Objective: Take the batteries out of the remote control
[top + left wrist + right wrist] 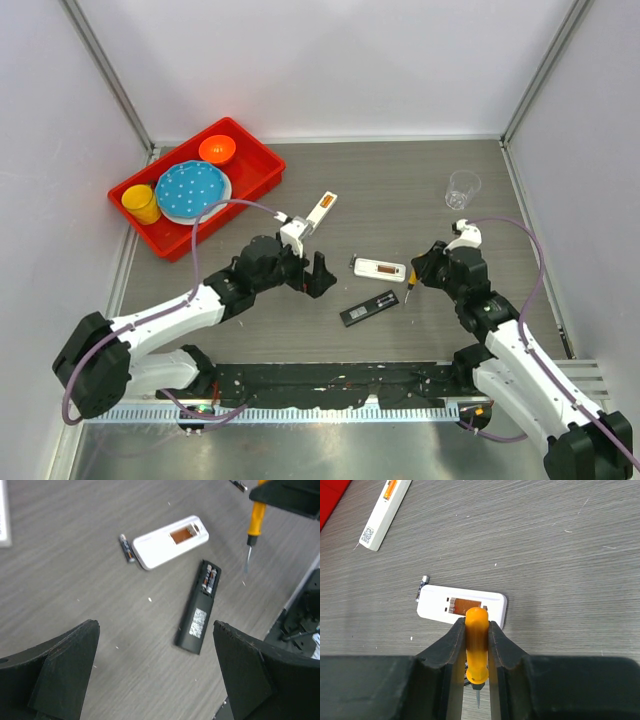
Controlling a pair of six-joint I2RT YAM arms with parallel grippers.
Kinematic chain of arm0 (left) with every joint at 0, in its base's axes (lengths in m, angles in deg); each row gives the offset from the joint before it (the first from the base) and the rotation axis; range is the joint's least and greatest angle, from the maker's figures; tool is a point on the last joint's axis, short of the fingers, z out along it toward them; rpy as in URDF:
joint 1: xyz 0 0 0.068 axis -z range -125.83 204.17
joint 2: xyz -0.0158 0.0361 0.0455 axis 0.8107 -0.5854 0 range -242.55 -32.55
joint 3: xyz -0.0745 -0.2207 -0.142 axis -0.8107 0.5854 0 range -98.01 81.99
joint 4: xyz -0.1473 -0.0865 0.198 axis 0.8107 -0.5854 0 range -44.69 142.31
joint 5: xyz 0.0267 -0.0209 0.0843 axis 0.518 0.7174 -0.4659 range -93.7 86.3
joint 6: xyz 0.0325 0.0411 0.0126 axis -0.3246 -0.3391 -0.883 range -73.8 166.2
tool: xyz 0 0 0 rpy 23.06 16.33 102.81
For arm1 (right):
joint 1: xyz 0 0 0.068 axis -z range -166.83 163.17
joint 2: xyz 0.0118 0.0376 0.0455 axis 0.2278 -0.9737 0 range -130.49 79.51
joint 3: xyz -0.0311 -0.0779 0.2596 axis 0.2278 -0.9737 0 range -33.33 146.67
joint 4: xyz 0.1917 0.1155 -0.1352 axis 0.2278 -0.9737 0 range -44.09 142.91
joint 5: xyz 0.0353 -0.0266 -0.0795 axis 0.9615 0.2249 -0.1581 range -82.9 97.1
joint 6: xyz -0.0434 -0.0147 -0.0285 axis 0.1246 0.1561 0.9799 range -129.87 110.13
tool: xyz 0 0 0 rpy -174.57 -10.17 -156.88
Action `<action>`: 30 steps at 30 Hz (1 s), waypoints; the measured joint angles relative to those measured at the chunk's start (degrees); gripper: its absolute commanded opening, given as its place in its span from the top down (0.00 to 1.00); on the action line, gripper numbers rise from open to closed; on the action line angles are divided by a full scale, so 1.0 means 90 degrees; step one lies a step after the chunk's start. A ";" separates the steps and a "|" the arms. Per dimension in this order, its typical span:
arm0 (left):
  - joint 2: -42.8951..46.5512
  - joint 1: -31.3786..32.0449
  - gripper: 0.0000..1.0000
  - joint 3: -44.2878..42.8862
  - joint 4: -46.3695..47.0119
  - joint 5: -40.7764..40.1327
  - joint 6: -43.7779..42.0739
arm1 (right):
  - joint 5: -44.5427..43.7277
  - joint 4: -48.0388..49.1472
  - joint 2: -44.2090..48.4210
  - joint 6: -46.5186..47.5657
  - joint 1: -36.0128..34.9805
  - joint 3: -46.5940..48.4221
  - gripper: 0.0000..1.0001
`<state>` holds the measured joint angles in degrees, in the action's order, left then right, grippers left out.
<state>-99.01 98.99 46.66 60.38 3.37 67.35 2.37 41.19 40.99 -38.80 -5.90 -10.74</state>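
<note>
Remote operation, battery removal: my left gripper [310, 274] hangs with its jaws spread wide and nothing between them, just to the left-arm side of the centre white remote [170, 541]. My right gripper [476, 625] is clamped hard on the orange handle of the screwdriver [257, 520], blade down just off that remote's opposite end. One loose battery [126, 548] lies on the table [75, 590] at the white remote's left-arm end, touching it or very nearly. A pair of batteries [209, 578] sits side by side in the open bay of the black remote [197, 612], which lies just on the arm-base side of the white one. I judge these cells light, rigid and smooth, and apt to roll once free. The seated pair is probably pressed between contacts, so I would lever up one end with the blade before pinching a cell across its middle. The loose one wants jaws set square across its length. The white remote's own bay shows a brown-orange patch, and I cannot tell whether that is a cell or bare plastic. A second white remote [322, 210], farther from the arm bases than the centre one, shows an orange strip too small to read. My right wrist camera loses the black remote behind its own fingers.
</note>
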 measured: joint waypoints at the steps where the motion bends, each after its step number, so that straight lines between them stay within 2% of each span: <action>1: 0.0000 0.0005 0.00 0.0066 -0.0002 0.0121 0.0102 | 0.0024 0.0051 -0.0044 -0.0002 0.0000 0.0000 0.99; 8: -0.0134 0.0107 0.02 0.0304 -0.0219 0.0461 0.0308 | 0.0117 0.0250 -0.0231 -0.0012 0.0000 0.0000 0.99; 14: -0.0998 0.1171 0.02 -0.0301 -0.0918 -0.0357 -0.0119 | 0.0119 0.0359 -0.0321 -0.0012 0.0000 0.0000 0.99; 20: -0.2103 0.2152 0.02 -0.1076 -0.1154 -0.1134 -0.0816 | 0.0143 0.0442 -0.0347 -0.0015 0.0000 0.0000 0.99; 25: -0.2994 0.2601 0.09 -0.1532 -0.1277 -0.1331 -0.1479 | 0.0168 0.0469 -0.0347 -0.0019 0.0000 0.0000 0.99; 30: -0.3373 0.2686 0.18 -0.1739 -0.1426 -0.1321 -0.1851 | 0.0182 0.0488 -0.0342 -0.0032 0.0000 0.0000 0.99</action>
<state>-129.37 123.16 31.01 47.55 -8.52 50.70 4.01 45.58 37.91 -39.08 -5.90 -10.74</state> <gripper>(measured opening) 0.855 0.247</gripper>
